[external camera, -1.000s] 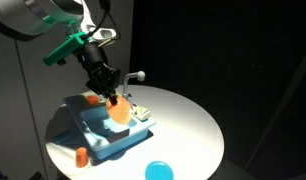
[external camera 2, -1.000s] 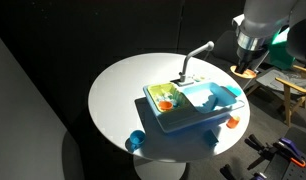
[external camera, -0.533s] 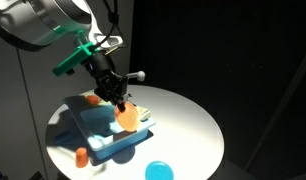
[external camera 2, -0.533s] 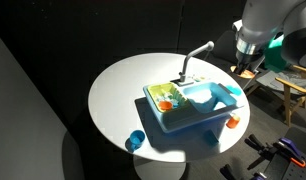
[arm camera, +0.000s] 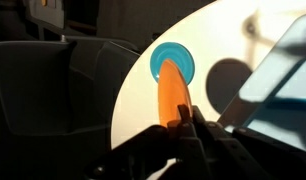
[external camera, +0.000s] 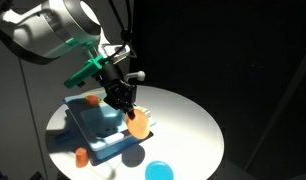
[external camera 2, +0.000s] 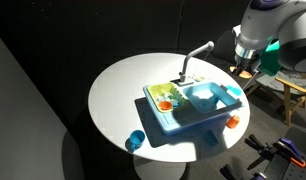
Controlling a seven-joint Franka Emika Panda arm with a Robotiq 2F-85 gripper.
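Wrist view shows the end effector [arm camera: 185, 122] clamped on the orange plate [arm camera: 173, 90]. Over the last second it has carried the plate from above the blue sink [external camera: 93, 130] out past the sink's edge, towards the blue disc [arm camera: 161, 57] on the worktop [external camera: 188, 115]. Judgement: the carry is under way and the plate is not yet set down.

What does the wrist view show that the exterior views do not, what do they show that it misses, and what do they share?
Only the wrist view: the close edge-on look at the orange plate clamped in the shut gripper. Only the exterior views: the arm, the faucet, the small orange cup. Shared: the orange plate, the blue plate, the white table, the blue sink.
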